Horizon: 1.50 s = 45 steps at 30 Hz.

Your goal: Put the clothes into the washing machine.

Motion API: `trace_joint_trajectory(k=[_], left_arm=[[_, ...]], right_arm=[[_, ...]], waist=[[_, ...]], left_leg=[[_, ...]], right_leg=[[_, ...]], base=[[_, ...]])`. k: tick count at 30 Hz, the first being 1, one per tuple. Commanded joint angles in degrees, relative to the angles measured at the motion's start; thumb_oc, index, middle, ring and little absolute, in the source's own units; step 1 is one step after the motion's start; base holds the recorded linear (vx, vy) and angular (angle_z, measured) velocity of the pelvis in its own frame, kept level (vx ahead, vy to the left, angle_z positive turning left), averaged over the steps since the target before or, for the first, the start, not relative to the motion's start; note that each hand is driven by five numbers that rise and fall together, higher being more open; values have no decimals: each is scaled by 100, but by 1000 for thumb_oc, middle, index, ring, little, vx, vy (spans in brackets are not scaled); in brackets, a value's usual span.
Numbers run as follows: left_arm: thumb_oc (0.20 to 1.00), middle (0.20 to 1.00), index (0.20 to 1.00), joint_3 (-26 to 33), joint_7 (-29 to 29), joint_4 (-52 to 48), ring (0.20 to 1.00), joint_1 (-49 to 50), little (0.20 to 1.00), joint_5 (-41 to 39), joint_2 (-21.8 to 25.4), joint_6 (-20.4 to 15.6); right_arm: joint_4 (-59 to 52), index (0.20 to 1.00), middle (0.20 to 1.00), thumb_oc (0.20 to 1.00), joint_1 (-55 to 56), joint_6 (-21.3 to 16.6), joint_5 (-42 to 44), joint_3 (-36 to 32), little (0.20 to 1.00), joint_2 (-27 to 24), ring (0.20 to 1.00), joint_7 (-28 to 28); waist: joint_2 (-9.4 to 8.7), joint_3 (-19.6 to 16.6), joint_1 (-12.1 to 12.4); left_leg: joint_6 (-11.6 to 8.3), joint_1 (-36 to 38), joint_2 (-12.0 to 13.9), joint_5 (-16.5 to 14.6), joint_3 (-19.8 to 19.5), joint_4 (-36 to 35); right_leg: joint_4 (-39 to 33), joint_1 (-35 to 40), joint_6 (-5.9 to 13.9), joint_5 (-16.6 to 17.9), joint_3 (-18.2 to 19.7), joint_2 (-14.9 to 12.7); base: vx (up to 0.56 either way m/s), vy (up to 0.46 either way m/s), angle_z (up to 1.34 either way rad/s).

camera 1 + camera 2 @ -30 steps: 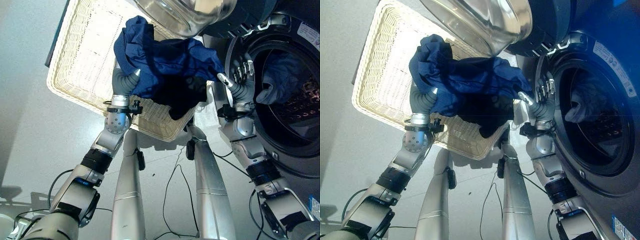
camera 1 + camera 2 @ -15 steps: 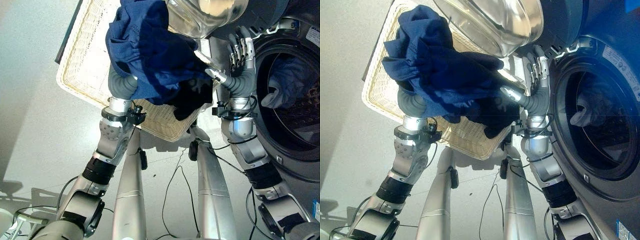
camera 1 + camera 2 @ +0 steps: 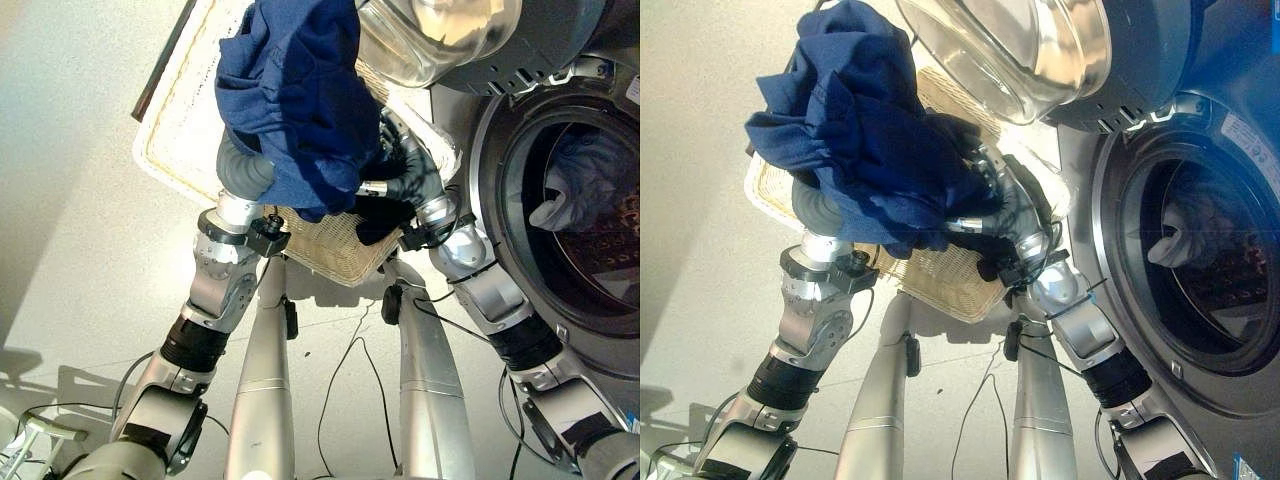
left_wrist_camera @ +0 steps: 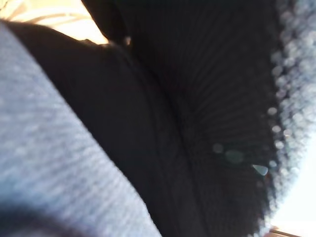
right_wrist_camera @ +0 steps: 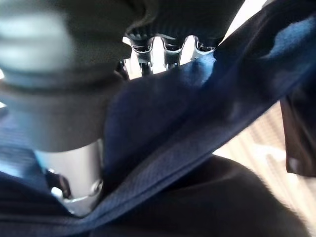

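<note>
A bundle of dark blue clothes (image 3: 295, 95) is raised over the wicker basket (image 3: 175, 140), draped across my left hand (image 3: 243, 172), whose wrist cover shows under the cloth. A black piece (image 3: 383, 217) hangs from the bundle's lower side. My right hand (image 3: 405, 178) reaches into the bundle from the washer side; in the right wrist view the blue cloth (image 5: 197, 103) lies across it. The washing machine's drum (image 3: 600, 250) is open at the right, with a pale blue garment (image 3: 580, 185) inside.
The washer's glass door (image 3: 440, 35) stands swung open above the bundle, close to the basket's far corner. Pale floor (image 3: 70, 230) spreads to the left of the basket.
My right hand has left the drum's rim and swung left into the blue bundle. My left hand has lifted the bundle higher, up toward the glass door.
</note>
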Motion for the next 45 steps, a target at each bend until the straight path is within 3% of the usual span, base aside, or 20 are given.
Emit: trace_joint_trajectory(k=[1, 7, 17, 21, 23, 24, 25, 35, 36, 41, 43, 45], left_arm=[[200, 200, 200, 73, -206, -713, 200, -367, 200, -164, -159, -403], [200, 200, 200, -12, -375, -801, 200, -398, 200, -413, -209, -452], [200, 200, 200, -239, -879, -710, 200, -648, 200, -1039, -408, -233], [200, 200, 200, -284, -939, -641, 200, -755, 200, -1152, -515, -144], [200, 200, 200, -304, -958, -613, 200, -778, 200, -1209, -523, -126], [200, 200, 200, -307, -966, -593, 200, -806, 200, -1250, -549, -75], [200, 200, 200, -314, -957, -585, 200, -814, 200, -1248, -561, -61], [200, 200, 200, -335, -942, -534, 200, -829, 200, -1272, -578, -13], [200, 200, 200, -341, -776, -407, 200, -840, 200, -1080, -592, 37], [200, 200, 200, -310, -471, -360, 200, -819, 200, -665, -555, -27], [200, 200, 200, -263, 611, -293, 200, -777, 200, 733, -407, -286], [200, 200, 200, -200, 1238, -213, 200, -801, 200, 1642, -260, -365]], right_arm=[[-95, 1000, 1000, 1000, -142, -18, 339, 164, 1000, -138, 1000, 253], [76, 1000, 1000, 1000, -211, 81, 439, 416, 1000, -60, 1000, 474], [637, 1000, 1000, 1000, -685, -207, 320, 611, 1000, 275, 1000, -312], [845, 1000, 1000, 1000, -898, -185, 593, 592, 1000, 434, 1000, -285], [909, 749, 749, 749, -959, -131, 781, 599, 749, 467, 749, -199], [937, 448, 448, 448, -1017, -83, 980, 604, 448, 513, 448, -132], [934, 200, 200, 200, -1039, -73, 1111, 601, 200, 537, 200, -105], [922, 200, 200, 200, -1061, -125, 1742, 586, 200, 658, 200, 98], [942, 200, 200, 200, -1068, -168, 2643, 483, 200, 817, 200, 328], [858, 200, 200, 200, -1017, -199, 3234, 389, 200, 874, 200, 495], [620, 200, 200, 200, -802, -302, 4140, 238, 200, 974, 200, 700], [518, 200, 200, 200, -747, -422, 4324, 129, 200, 963, 200, 697]], waist=[[207, -65, -42], [192, -65, -14], [248, -65, 37], [288, -65, 64], [303, -65, 77], [311, -65, 92], [313, -65, 96], [318, -65, 120], [313, -65, 129], [308, -65, 127], [294, -65, 117], [290, -65, 114]], left_leg=[[11, -131, -332, -511, 40, 552], [17, -179, -342, -504, 15, 587], [39, -211, -396, -512, 9, 681], [43, -217, -416, -508, 11, 685], [41, -219, -426, -508, 9, 701], [45, -220, -436, -513, 4, 713], [50, -228, -439, -517, 3, 721], [55, -248, -458, -517, -2, 734], [58, -257, -468, -528, -21, 754], [62, -292, -465, -529, -20, 772], [66, -327, -448, -533, -20, 792], [64, -332, -437, -524, -24, 778]], right_leg=[[-1965, 625, 585, 1459, -335, 232], [-1935, 592, 560, 1446, -358, 243], [-1911, 568, 535, 1454, -384, 241], [-1913, 560, 532, 1456, -393, 227], [-1899, 557, 530, 1454, -394, 221], [-1887, 555, 526, 1449, -406, 215], [-1881, 548, 525, 1446, -411, 213], [-1873, 536, 521, 1443, -429, 211], [-1859, 526, 522, 1442, -439, 215], [-1855, 499, 515, 1441, -445, 213], [-1822, 470, 519, 1427, -436, 209], [-1823, 466, 527, 1428, -440, 206]], base=[[0, 0, 0], [0, 0, 0], [0, 0, 0], [0, 0, 0], [0, 0, 0], [0, 0, 0], [0, 0, 0], [2, -1, 3], [0, 0, 0], [0, 0, 0], [14, 10, 3], [0, 0, 0]])
